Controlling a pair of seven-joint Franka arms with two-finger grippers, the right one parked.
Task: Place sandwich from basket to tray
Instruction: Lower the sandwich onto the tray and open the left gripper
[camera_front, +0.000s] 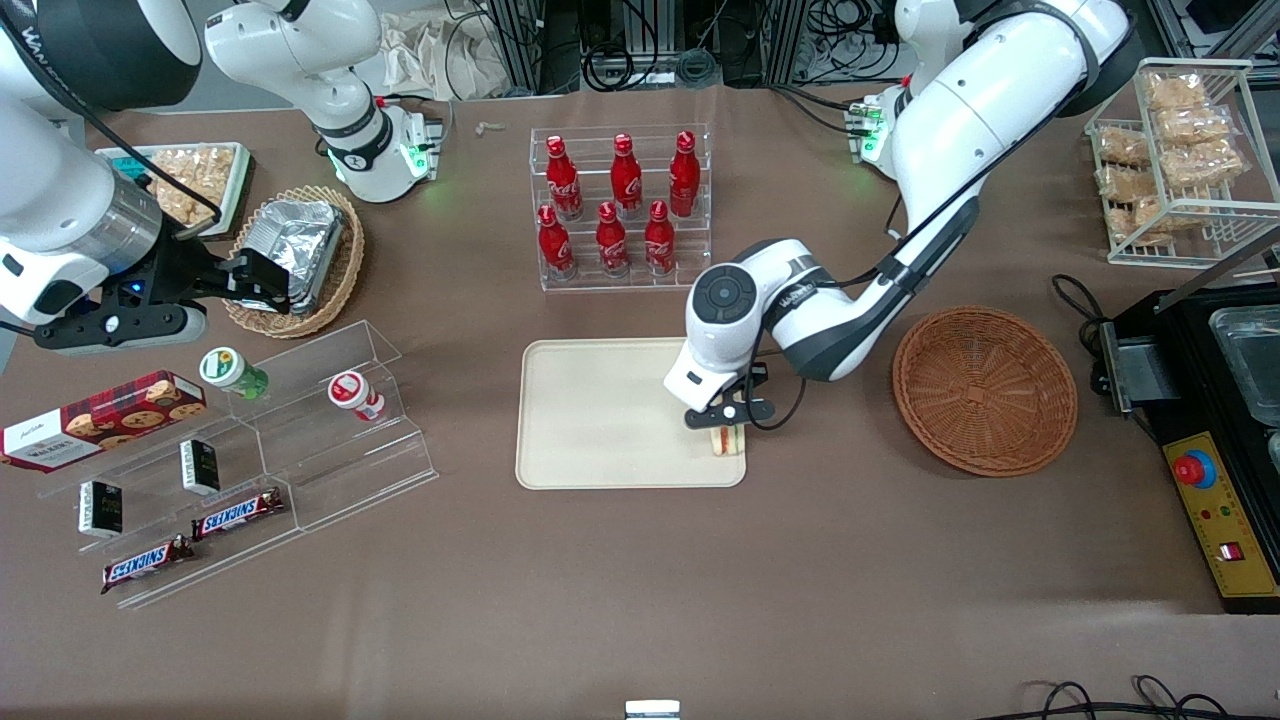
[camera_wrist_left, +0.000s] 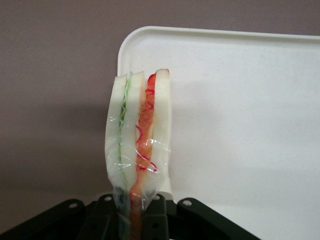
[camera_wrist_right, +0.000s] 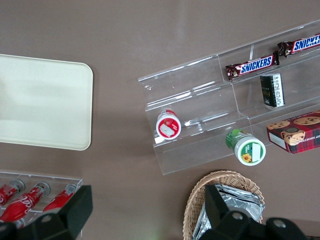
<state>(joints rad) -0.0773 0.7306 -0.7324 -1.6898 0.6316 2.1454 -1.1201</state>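
Observation:
My gripper (camera_front: 727, 425) is shut on the sandwich (camera_front: 727, 440), a plastic-wrapped white wedge with green and red filling layers (camera_wrist_left: 140, 135). It hangs over the corner of the cream tray (camera_front: 600, 415) nearest the front camera on the working arm's end. In the left wrist view the black fingers (camera_wrist_left: 155, 220) pinch the wedge's narrow end, and the tray (camera_wrist_left: 240, 125) lies under it and to its side. The reddish-brown wicker basket (camera_front: 985, 390) stands beside the tray toward the working arm's end, with nothing in it.
A clear rack of red cola bottles (camera_front: 620, 205) stands farther from the camera than the tray. Clear acrylic shelves (camera_front: 250, 450) with snacks and a tan basket with a foil container (camera_front: 300, 255) lie toward the parked arm's end. A black control box (camera_front: 1215, 440) sits past the basket.

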